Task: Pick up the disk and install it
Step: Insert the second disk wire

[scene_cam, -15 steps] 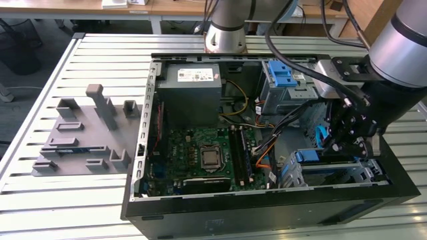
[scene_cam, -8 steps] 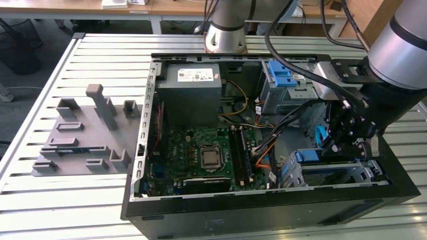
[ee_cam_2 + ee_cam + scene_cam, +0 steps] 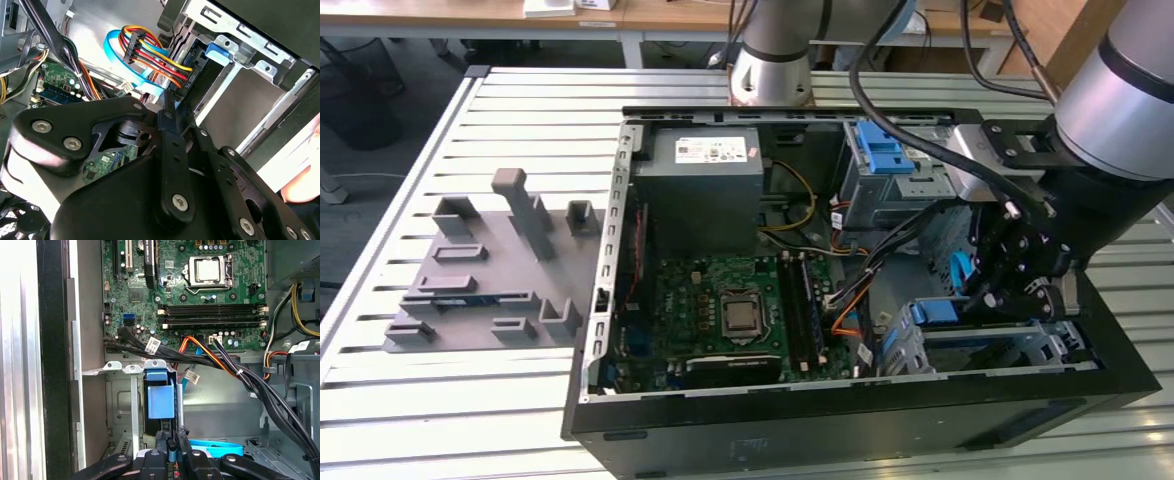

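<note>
Now hand (image 3: 172, 440) closed on disk (image 3: 161, 400), edge-on in drive cage (image 3: 125, 405), cables (image 3: 235, 372) close by.

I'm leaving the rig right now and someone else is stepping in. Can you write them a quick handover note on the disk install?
Tool: down inside the open case, at the drive cage; grip closed, seemingly holding something.
Disk: seemingly the blue-railed part standing in the cage slot, directly ahead of the tool.
Done: disk is at the cage.
Left: seating unconfirmed; I cannot tell whether it is fully in.
</note>
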Robot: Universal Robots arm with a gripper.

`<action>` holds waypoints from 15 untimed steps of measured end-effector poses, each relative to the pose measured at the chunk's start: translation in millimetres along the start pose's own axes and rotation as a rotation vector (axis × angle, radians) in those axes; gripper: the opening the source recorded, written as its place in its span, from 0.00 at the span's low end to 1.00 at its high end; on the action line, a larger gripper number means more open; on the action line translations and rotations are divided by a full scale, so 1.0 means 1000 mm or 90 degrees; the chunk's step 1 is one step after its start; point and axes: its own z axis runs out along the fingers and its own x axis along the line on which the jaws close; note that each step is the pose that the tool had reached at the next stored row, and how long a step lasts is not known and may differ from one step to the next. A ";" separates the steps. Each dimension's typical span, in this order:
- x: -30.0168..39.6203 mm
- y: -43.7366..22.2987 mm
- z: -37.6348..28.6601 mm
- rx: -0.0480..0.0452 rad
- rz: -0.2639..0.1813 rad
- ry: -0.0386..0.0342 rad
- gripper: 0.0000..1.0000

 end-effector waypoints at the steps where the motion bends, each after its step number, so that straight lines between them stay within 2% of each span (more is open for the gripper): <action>1: 0.0000 0.0000 0.0000 0.0000 0.000 0.0000 0.23; 15: 0.0000 0.0000 -0.0038 0.0000 0.000 0.0003 0.23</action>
